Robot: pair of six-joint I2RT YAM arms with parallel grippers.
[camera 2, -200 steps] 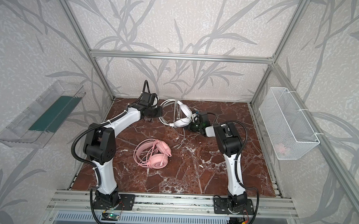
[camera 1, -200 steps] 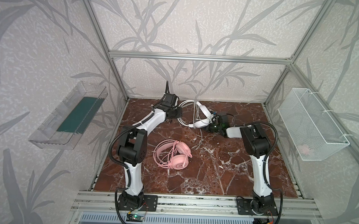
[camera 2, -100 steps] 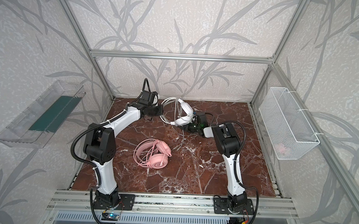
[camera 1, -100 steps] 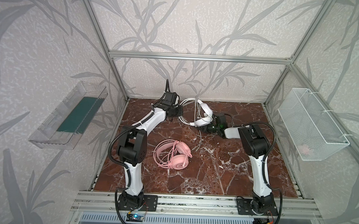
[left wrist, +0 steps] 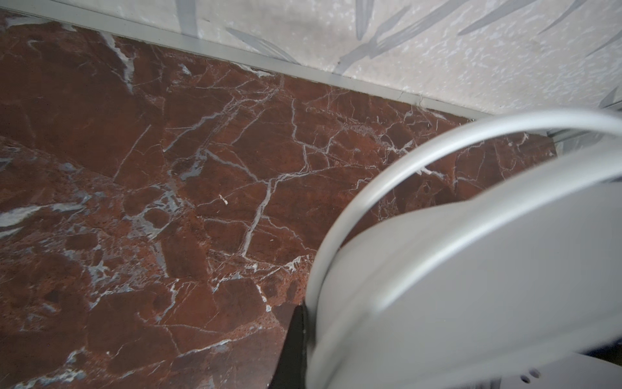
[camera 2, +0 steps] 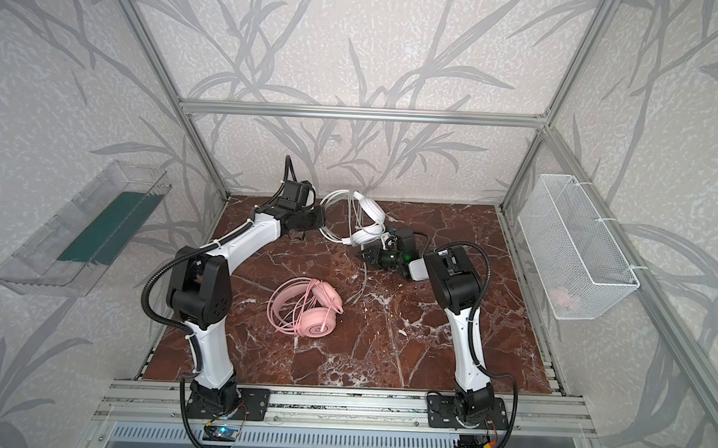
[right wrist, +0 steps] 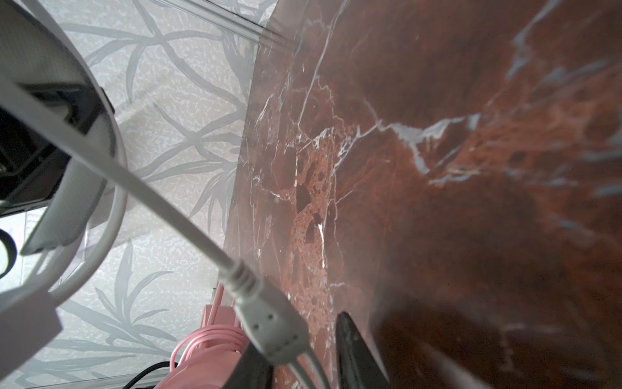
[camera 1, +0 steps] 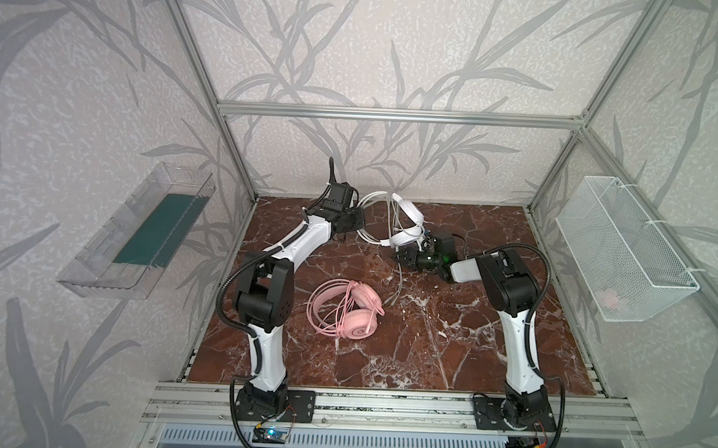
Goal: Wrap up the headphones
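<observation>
White headphones (camera 1: 409, 214) mid-wrap: my left gripper (camera 1: 355, 224) clamped them; right gripper (camera 1: 400, 258) straddled the cable (right wrist: 175, 208), jaws apart. Next needed a pinch.

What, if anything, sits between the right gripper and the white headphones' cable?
Nothing visible. The white cable runs straight into the right gripper: its splitter lies between the open jaws, beside one finger. The pink headphones lie apart on the table.
</observation>
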